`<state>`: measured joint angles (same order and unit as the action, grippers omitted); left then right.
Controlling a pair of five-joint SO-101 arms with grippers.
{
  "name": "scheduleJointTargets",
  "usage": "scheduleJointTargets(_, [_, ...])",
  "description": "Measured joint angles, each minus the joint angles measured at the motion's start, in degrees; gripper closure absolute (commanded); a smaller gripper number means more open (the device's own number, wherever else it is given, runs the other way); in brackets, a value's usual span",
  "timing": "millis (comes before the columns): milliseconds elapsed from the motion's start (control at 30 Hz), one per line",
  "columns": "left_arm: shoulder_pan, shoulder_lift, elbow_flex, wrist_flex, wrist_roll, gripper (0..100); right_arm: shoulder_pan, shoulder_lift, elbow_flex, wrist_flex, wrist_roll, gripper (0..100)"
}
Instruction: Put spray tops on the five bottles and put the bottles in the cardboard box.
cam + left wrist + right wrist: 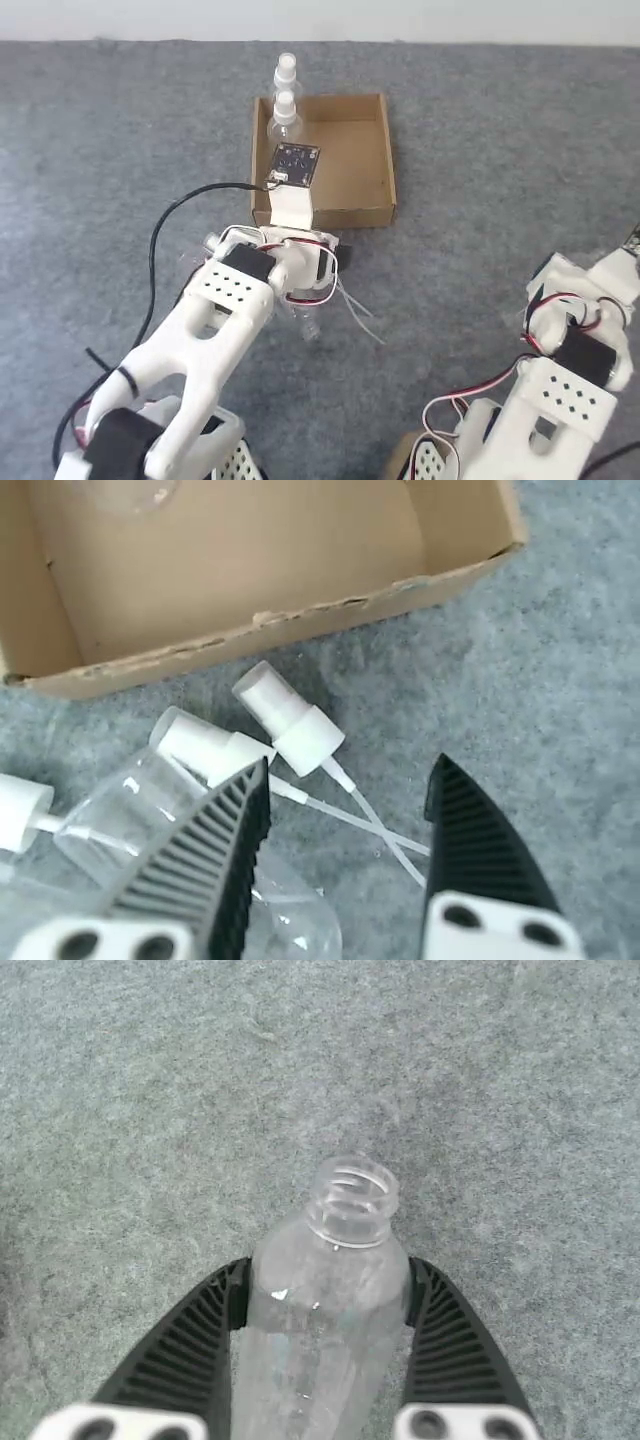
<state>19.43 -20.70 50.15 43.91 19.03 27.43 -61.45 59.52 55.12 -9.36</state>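
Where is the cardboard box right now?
In the high view, the cardboard box sits top centre on the grey carpet, just beyond the left gripper, with two spray-topped bottles at its far left corner.

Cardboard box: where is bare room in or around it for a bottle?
Free: box floor right of the capped bottle in its far-left corner, and carpet between box and right arm. Crowded: its front edge, where spray tops and bottles lie under the left gripper.
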Motion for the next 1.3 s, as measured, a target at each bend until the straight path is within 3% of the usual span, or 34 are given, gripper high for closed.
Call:
scheduleJointTargets(433, [0.26,20.75,-11.08,2.11,0.97,77,0.0,0.0,0.0,0.0,0.0,92.5])
scheduleJointTargets(600, [0.26,26.73,-17.49,7.12,2.73,81,0.0,0.0,0.0,0.0,0.0,92.5])
scheduleJointTargets(767, [0.26,28.66,-20.22,10.37,1.67,91,0.0,0.0,0.0,0.0,0.0,92.5])
scheduleJointTargets(1300, [2.29,28.22,-21.19,15.74,-2.64,98,0.0,0.0,0.0,0.0,0.0,92.5])
